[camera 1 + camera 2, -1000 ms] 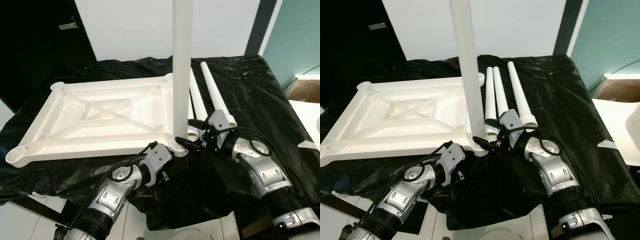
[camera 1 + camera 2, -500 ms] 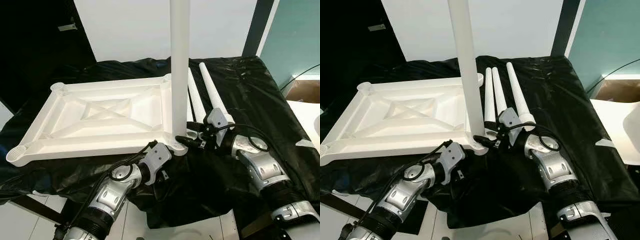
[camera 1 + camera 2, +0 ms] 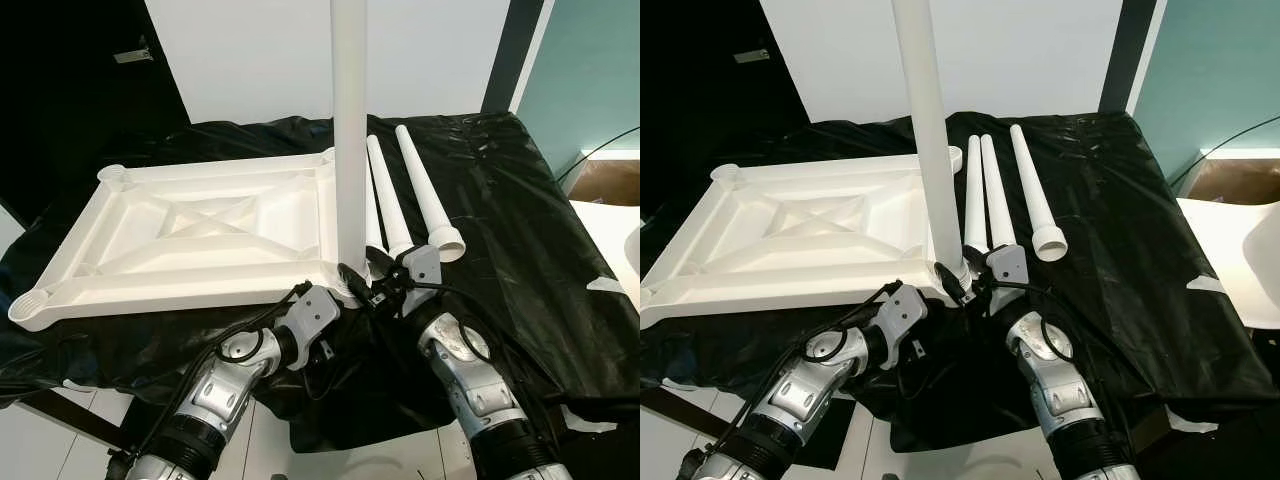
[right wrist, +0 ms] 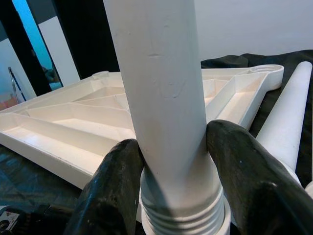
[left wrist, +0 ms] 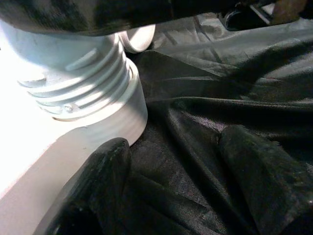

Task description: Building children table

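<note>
Upturned white tabletop (image 3: 200, 235) across left and centre of the head views, on black sheeting (image 3: 500, 200). One white leg (image 3: 349, 150) upright at centre frame, rising out the top edge, its threaded foot seated in the near right corner socket (image 5: 73, 98). Right gripper (image 4: 171, 161) clamped around that leg just above the threads, a black finger (image 4: 115, 181) pressed to each side. Left gripper (image 5: 166, 166) low beside the socket, fingers spread, empty, one fingertip (image 5: 105, 161) touching or nearly touching the corner. Three spare legs (image 3: 985, 190) flat on the sheeting right of centre. Likely hollow moulded plastic: light, stiff, smooth and rather slippery, so best gripped low near the threaded collar for turning, with the tall top prone to swaying. No brand, label or writing readable anywhere.
</note>
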`<state>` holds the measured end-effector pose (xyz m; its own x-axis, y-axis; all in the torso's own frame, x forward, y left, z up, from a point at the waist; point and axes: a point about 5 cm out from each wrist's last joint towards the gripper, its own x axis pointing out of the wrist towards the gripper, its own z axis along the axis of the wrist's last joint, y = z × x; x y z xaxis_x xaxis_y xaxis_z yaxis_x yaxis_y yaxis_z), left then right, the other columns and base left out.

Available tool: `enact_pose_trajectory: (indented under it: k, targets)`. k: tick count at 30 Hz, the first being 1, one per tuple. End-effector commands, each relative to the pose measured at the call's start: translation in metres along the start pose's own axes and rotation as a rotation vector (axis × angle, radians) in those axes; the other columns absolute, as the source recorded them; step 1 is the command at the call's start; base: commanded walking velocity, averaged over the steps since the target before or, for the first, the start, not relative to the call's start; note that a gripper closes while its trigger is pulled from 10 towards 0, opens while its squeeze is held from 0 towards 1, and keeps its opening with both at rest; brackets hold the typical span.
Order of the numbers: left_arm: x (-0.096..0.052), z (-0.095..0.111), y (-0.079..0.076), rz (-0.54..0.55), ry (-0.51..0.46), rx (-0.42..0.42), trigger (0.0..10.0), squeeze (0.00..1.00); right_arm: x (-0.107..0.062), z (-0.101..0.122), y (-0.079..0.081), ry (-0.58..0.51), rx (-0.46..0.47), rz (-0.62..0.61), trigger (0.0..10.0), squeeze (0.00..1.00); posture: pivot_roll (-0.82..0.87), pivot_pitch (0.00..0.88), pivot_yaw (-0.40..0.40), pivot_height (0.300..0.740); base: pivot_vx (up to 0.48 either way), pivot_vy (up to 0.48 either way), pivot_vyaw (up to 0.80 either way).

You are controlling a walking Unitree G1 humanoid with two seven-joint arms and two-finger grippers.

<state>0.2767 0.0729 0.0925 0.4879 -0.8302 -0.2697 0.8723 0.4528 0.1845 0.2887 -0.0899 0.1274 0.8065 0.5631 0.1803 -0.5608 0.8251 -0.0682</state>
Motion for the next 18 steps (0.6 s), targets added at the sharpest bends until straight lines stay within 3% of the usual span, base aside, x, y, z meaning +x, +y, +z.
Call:
enact_pose_trajectory:
  k: [1, 3, 4, 5, 7, 8, 14, 15, 18]
  targets:
    - [-0.002, -0.002, 0.001, 0.005, 0.013, 0.012, 10.0, 0.00, 0.003, 0.005, -0.001, -0.029, 0.000, -0.005, 0.0, 0.00, 0.08, 0.000, 0.064, 0.740, 0.000, 0.000, 0.00]
    - [-0.002, -0.003, 0.001, 0.005, 0.014, 0.012, 10.0, 0.00, 0.003, 0.005, -0.001, -0.025, -0.001, -0.001, 0.0, 0.00, 0.08, 0.000, 0.064, 0.740, 0.000, 0.000, 0.00]
    - [-0.002, -0.003, 0.001, 0.004, 0.014, 0.011, 10.0, 0.00, 0.004, 0.005, 0.000, -0.016, -0.006, 0.008, 1.2, 0.00, 0.08, 0.000, 0.063, 0.740, 0.000, 0.000, 0.00]
    - [-0.002, -0.003, 0.000, 0.004, 0.014, 0.009, 10.0, 0.00, 0.004, 0.003, 0.001, 0.004, -0.015, 0.020, 10.0, 0.00, 0.08, 0.000, 0.061, 0.740, 0.000, 0.000, 0.00]
    - [-0.002, -0.004, -0.001, 0.005, 0.014, 0.007, 10.0, 0.00, 0.005, 0.002, 0.002, 0.018, -0.024, 0.033, 10.0, 0.00, 0.07, 0.000, 0.060, 0.740, 0.000, 0.000, 0.00]
    - [-0.002, -0.004, -0.001, 0.005, 0.013, 0.006, 10.0, 0.00, 0.005, 0.002, 0.001, 0.016, -0.030, 0.044, 10.0, 1.00, 0.07, 0.000, 0.060, 0.740, 0.000, 0.000, 0.00]
    - [0.000, -0.004, -0.001, 0.003, 0.011, 0.004, 10.0, 0.00, 0.006, 0.006, -0.009, 0.027, -0.103, 0.156, 10.0, 0.96, 0.07, 0.000, 0.060, 0.740, 0.000, 0.000, 0.00]
    - [0.000, -0.004, -0.001, 0.002, 0.011, 0.006, 10.0, 0.00, 0.008, 0.008, -0.012, 0.029, -0.126, 0.195, 10.0, 0.00, 0.07, 0.000, 0.057, 0.740, 0.000, 0.000, 0.00]
    - [0.001, -0.003, 0.000, 0.003, 0.010, 0.007, 10.0, 0.00, 0.010, 0.009, -0.018, 0.047, -0.143, 0.255, 10.0, 0.00, 0.07, 0.000, 0.055, 0.740, 0.000, 0.000, 0.00]
